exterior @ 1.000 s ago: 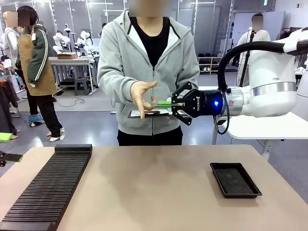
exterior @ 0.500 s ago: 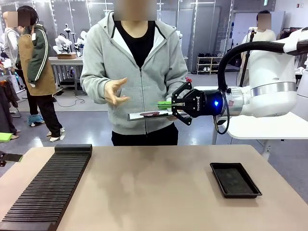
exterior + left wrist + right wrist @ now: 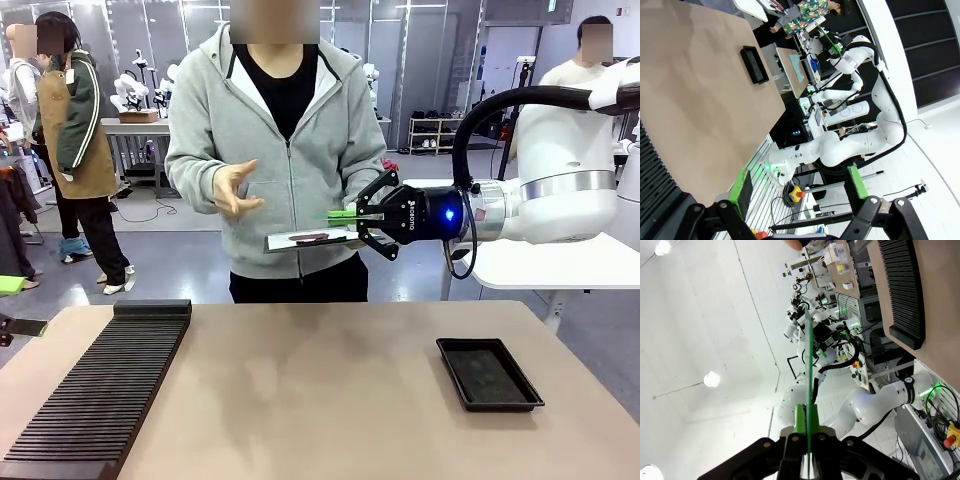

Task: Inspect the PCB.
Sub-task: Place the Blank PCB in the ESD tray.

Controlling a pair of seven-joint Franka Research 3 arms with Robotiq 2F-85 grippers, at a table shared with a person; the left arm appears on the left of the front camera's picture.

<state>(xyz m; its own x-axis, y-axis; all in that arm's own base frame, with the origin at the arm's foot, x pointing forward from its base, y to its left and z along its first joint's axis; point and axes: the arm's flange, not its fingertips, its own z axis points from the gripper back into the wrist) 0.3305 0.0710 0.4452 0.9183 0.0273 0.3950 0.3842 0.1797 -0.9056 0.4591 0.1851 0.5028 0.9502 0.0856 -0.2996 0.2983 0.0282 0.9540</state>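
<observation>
Right tool (image 3: 350, 215): clenched on the near edge of the circuit board (image 3: 340, 213), which I hold up in the air above the far side of the bench (image 3: 330, 400), flat and edge-on to the front view.
Board in my right wrist view: a thin green line (image 3: 809, 390) rising straight from between my green pads (image 3: 800, 422), so the grip looks centred and the board not skewed.
Left tool (image 3: 797, 187): released, jaws wide apart with nothing between them, hanging over the bench's edge.
Person: stands just behind the board; one hand (image 3: 235, 188) is raised and apart from it, the other carries a white-topped flat plate (image 3: 300, 240) just under the board.
Step in hand: I judge that I am presenting the board for a look.
Doing it well: keep the arm steady and the grip firm on the margin only; a thin board pinched by one edge can flex or slip, so no quick wrist turns.
Black tray (image 3: 488, 373): lies on the bench to the right, well apart.
Ribbed black rack (image 3: 100, 385): lies on the left.
</observation>
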